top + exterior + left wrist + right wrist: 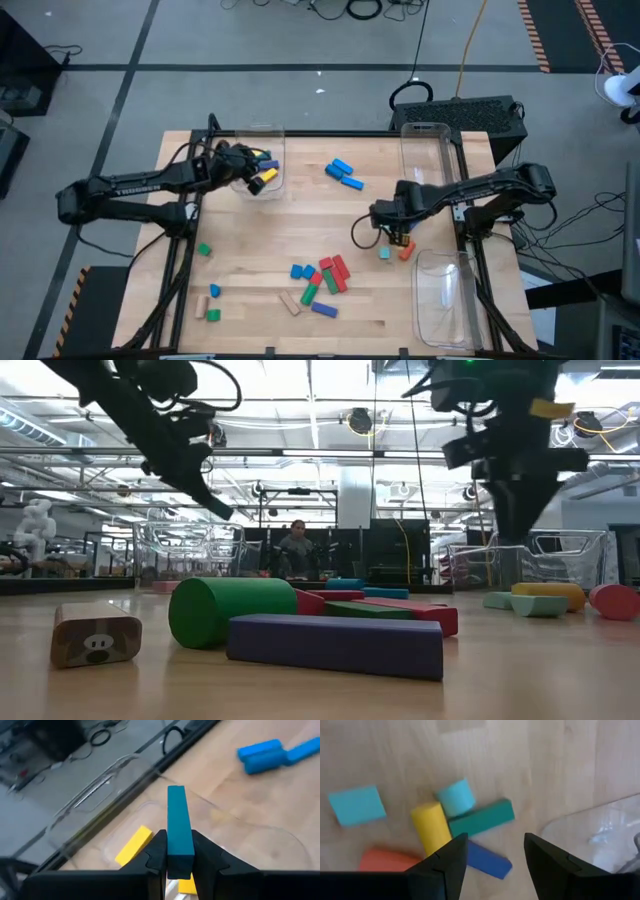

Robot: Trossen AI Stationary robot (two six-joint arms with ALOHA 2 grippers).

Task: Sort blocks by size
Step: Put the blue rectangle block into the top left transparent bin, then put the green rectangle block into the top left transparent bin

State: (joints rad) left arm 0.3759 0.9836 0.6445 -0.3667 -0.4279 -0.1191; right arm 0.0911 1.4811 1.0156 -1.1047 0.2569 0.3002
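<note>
My left gripper [180, 862] is shut on a blue bar block [177, 817] above the clear bin [262, 140] at the table's far left, where yellow blocks [132, 845] lie. My right gripper [495, 865] stands open over a small group of blocks near the right side: a yellow cylinder [431, 827], a green bar [482, 817], a blue bar [487, 860], a light-blue cylinder [456, 796], a light-blue block [356, 805] and an orange block [385, 860]. Nothing is between its fingers. More blocks [325, 280] lie in the near middle. My left gripper pinches the blue bar near its back end [180, 851] between its two fingers. The bar lies along the fingers and sticks out past their tips. The fingers slant downward over the bin, and the bar is lifted clear of the bin and the table.
Clear bins stand at the far right [425, 150] and near right [445, 300]. Three blue blocks [343, 173] lie far of centre; green and blue blocks [208, 305] lie near left. A person sits [295, 545] in the room beyond the table.
</note>
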